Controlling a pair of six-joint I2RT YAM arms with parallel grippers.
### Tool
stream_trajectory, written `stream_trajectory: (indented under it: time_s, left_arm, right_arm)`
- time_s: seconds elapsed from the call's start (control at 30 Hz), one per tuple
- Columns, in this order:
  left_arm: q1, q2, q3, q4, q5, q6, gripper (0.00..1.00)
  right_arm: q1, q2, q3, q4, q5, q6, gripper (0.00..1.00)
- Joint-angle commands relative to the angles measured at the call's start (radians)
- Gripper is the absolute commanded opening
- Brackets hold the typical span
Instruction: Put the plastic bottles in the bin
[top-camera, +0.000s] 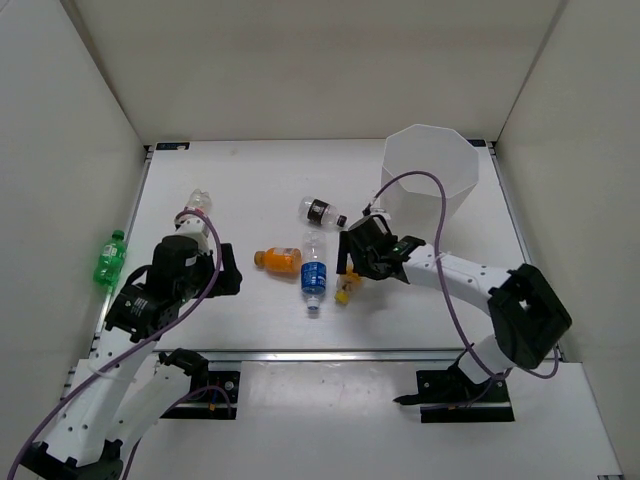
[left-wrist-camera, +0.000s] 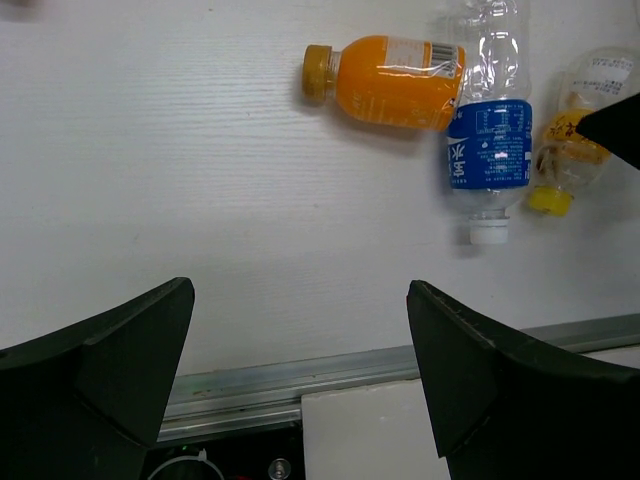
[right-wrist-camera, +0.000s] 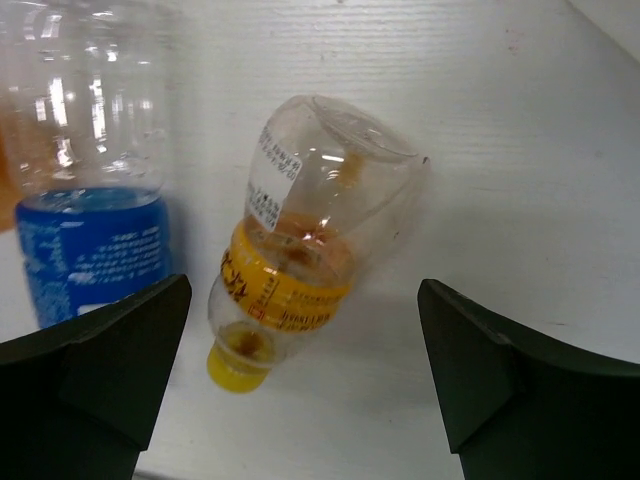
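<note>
No text can be read with certainty. Ahead of the left pincer (left-wrist-camera: 298, 290), the blue-labelled bottle (left-wrist-camera: 490, 150) carries large white characters and fine print, all too blurred to make out. Just ahead of the right pincer (right-wrist-camera: 305, 285), the yellow-banded bottle (right-wrist-camera: 320, 190) shows dark lettering on its band and a white sticker of tiny print, equally unreadable.

We see the yellow-label bottle (top-camera: 343, 295) mostly hid under the right gripper (top-camera: 350, 280) from above; only its cap end shows. At the right wrist, the blue-label bottle (right-wrist-camera: 85, 190) is blurred & cut off top/left. Near the counter's left edge, the red-label bottle (top-camera: 196, 204) is partly behind the left arm (top-camera: 172, 268).
</note>
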Motion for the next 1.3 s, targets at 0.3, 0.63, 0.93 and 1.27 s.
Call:
stream_trajectory:
  time_s: [0.3,0.63,0.93,1.27]
  left_arm:
    - [-0.002,-0.022,-0.004,-0.056,0.041,-0.023,0.99]
    - [-0.004,0.031,-0.016,0.011,0.062,-0.019,0.98]
    - [0.038,0.106,-0.03,0.102,0.045,-0.04,0.99]
    - [0.15,0.219,-0.001,0.117,-0.079,0.0,0.99]
  right_arm:
    - [0.091,0.209,0.052,0.109,0.177,0.179,0.49]
    - [0.162,-0.038,0.186,0.005,0.181,-0.116,0.31]
    - [0.063,-0.141,0.607,-0.193,0.138,-0.449,0.23]
    - [-0.547,-0.018,0.772,-0.149,-0.248,-0.528,0.28]
